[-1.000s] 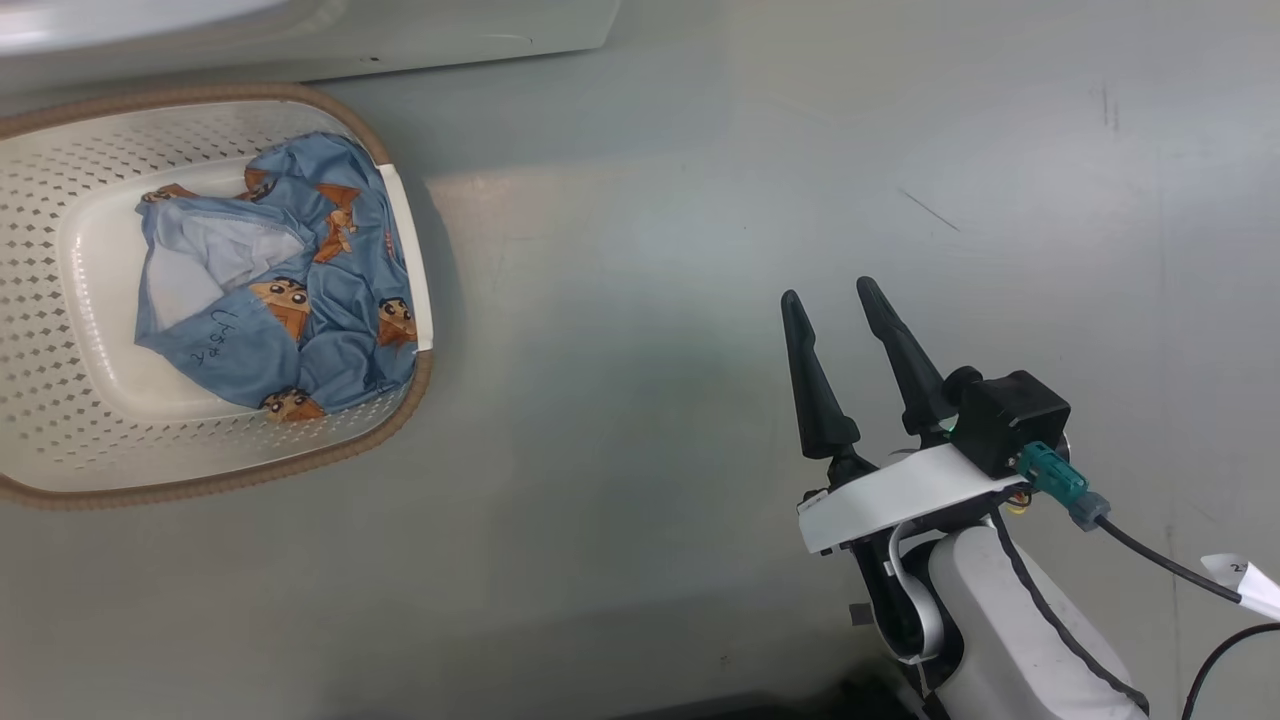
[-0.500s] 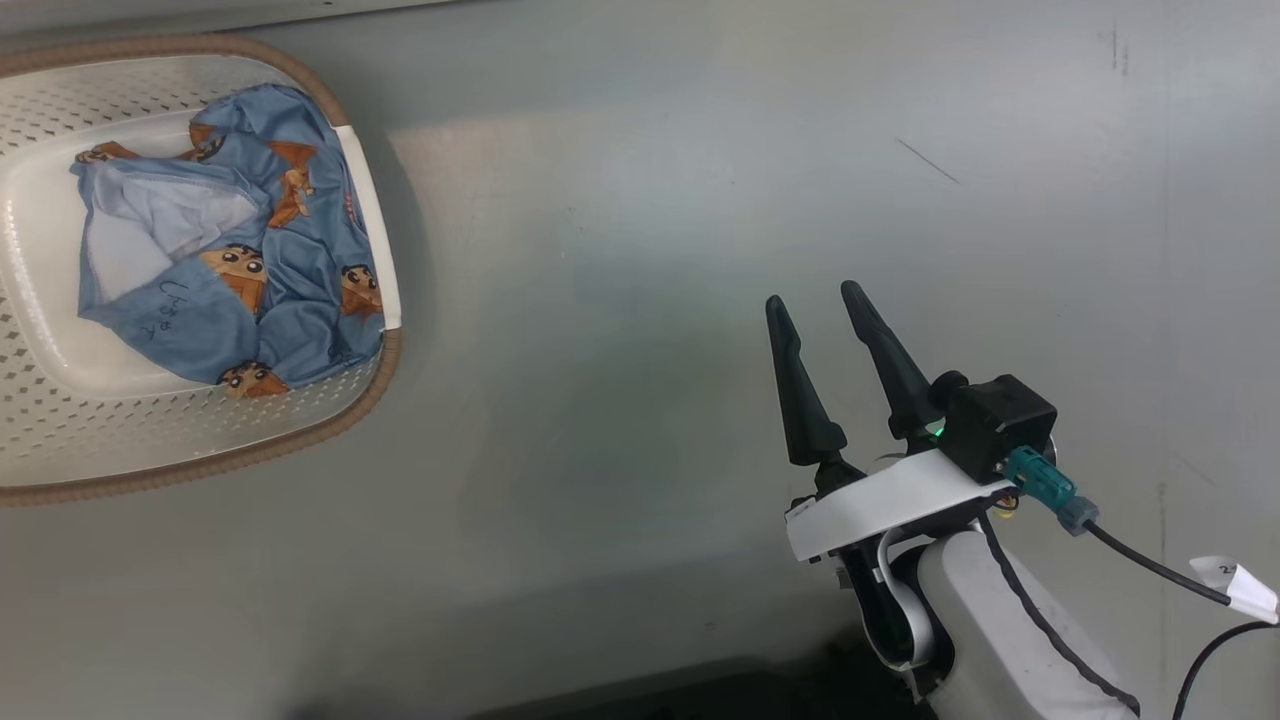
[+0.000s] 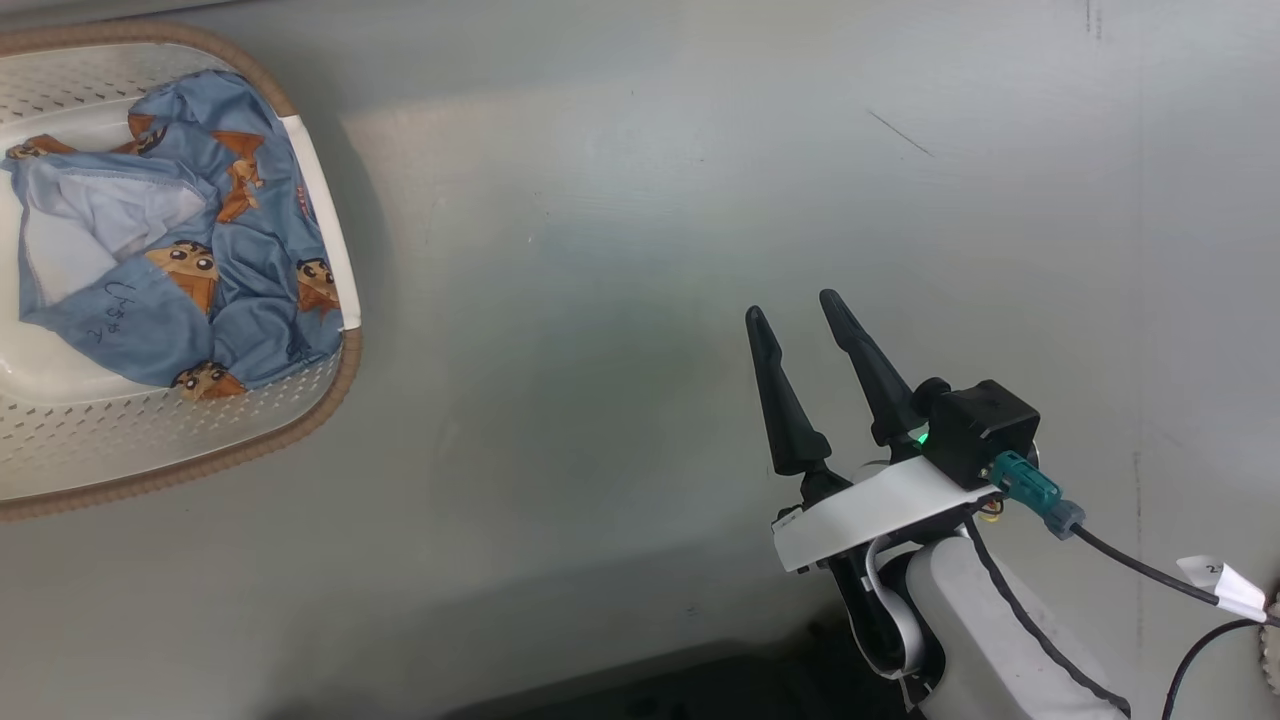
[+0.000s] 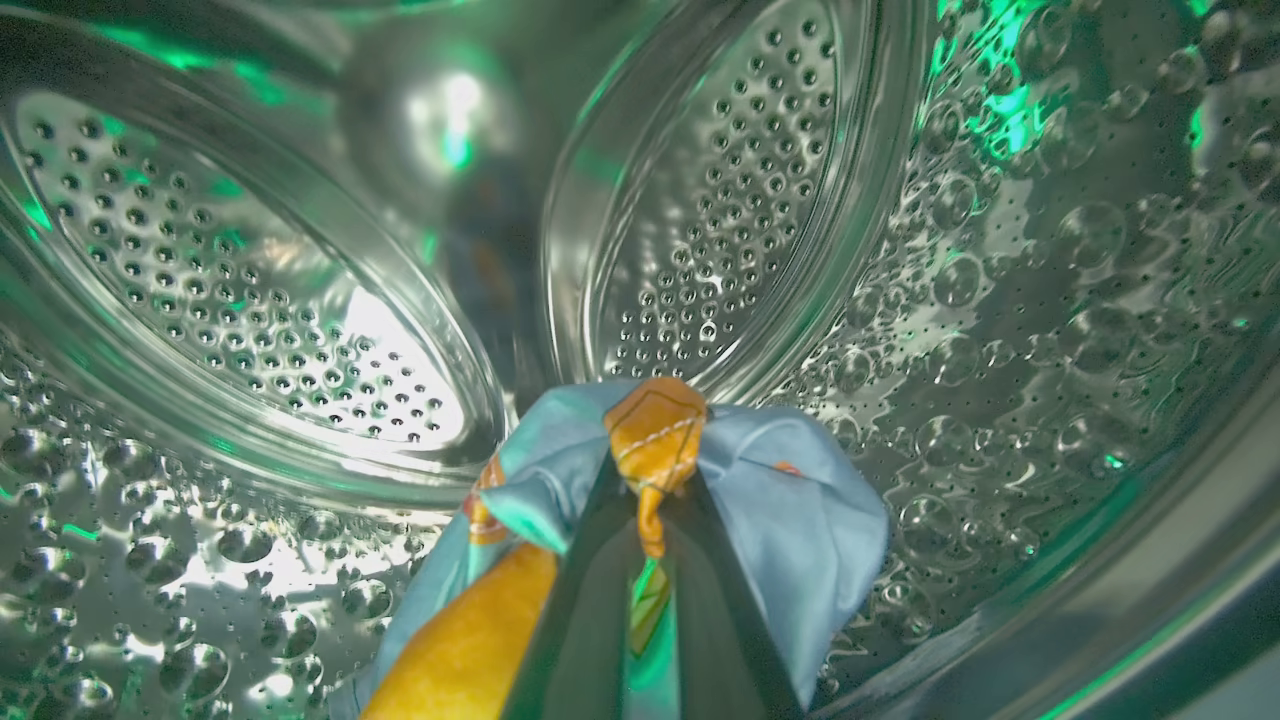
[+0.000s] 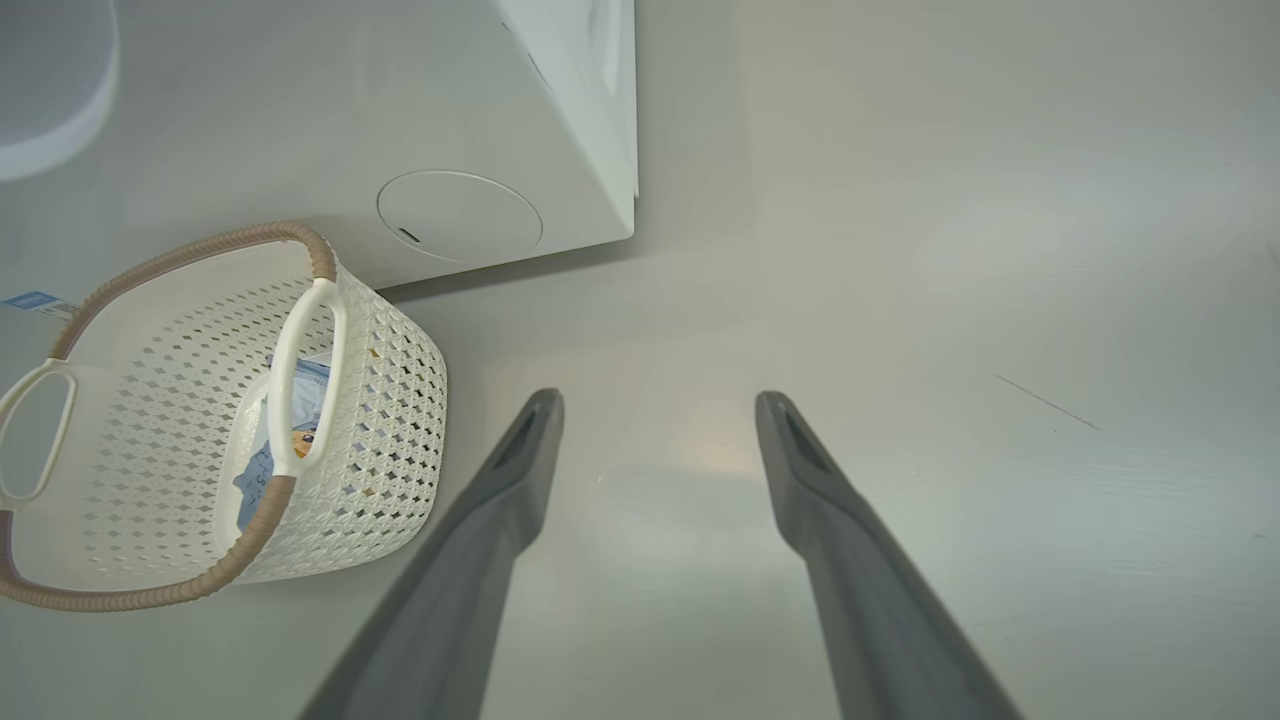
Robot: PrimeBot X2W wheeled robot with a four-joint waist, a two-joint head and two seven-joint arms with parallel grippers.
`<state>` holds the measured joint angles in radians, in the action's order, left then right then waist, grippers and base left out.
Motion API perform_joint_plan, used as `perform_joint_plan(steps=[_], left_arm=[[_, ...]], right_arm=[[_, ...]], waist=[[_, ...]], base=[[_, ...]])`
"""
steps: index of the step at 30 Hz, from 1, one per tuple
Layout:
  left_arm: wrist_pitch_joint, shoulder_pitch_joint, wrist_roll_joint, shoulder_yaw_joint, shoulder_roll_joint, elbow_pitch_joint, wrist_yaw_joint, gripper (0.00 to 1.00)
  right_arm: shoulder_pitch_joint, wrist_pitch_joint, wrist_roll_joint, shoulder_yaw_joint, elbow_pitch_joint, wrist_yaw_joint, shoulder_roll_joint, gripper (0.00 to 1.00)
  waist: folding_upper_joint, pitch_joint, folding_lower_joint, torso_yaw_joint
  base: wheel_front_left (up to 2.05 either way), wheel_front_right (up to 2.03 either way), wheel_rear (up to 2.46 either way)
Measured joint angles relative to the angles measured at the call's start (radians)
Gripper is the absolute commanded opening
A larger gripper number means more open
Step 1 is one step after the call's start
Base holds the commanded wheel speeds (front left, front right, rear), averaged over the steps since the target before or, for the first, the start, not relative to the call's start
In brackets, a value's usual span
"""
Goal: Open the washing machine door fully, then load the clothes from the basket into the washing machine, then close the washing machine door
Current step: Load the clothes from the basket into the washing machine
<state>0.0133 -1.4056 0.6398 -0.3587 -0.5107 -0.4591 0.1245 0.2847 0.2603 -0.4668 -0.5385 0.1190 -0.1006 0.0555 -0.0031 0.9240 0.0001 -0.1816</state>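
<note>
Left wrist view — left gripper (image 4: 652,490) jaws pinch clothes (image 4: 790,500); right wrist view — right gripper (image 3: 790,306) jaws gape empty

Soft, even light lies on the grey floor (image 3: 640,250), with a paler band across it and a mild shadow beside the basket (image 3: 348,365). Inside the steel drum (image 4: 250,300), green glare and white hot spots flare, and the clothes (image 4: 800,500) take a green cast. The wide lens bends the drum; its lower right edge blurs.
</note>
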Motion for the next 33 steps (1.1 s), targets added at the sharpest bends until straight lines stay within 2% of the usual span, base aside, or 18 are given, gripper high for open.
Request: perform_joint_plan(steps=[9, 10, 11, 26, 33], left_arm=[[-0.016, -0.005, 0.028, -0.031, -0.031, -0.03, 0.0, 0.0], [-0.013, -0.007, 0.031, -0.034, -0.032, -0.031, 0.0, 0.47], [-0.008, -0.008, 0.032, -0.036, -0.032, -0.031, 0.0, 1.0], [0.081, 0.013, 0.053, -0.055, -0.026, -0.132, 0.003, 1.0], [0.127, 0.07, 0.082, -0.068, 0.02, -0.171, 0.003, 1.0]], right_arm=[[0.0, 0.0, -0.008, -0.007, 0.002, 0.0, 0.0, 1.0], [0.0, 0.0, -0.008, -0.006, 0.002, 0.0, 0.0, 1.0], [0.0, 0.0, -0.008, -0.006, 0.001, 0.0, 0.0, 1.0], [0.018, 0.0, -0.008, 0.029, 0.011, -0.007, 0.0, 1.0], [0.033, 0.0, -0.002, 0.059, 0.027, -0.007, 0.0, 1.0]], waist=[[0.0, 0.005, 0.0, -0.009], [0.0, 0.005, 0.0, -0.009], [0.0, 0.006, 0.0, -0.01], [0.0, -0.039, -0.0001, 0.004], [0.0, -0.08, -0.0001, 0.021]], base=[[0.0, 0.0, 0.0], [0.0, 0.0, 0.0], [0.0, 0.0, 0.0], [0.0, 0.0, 0.0], [0.0, 0.0, 0.0]])
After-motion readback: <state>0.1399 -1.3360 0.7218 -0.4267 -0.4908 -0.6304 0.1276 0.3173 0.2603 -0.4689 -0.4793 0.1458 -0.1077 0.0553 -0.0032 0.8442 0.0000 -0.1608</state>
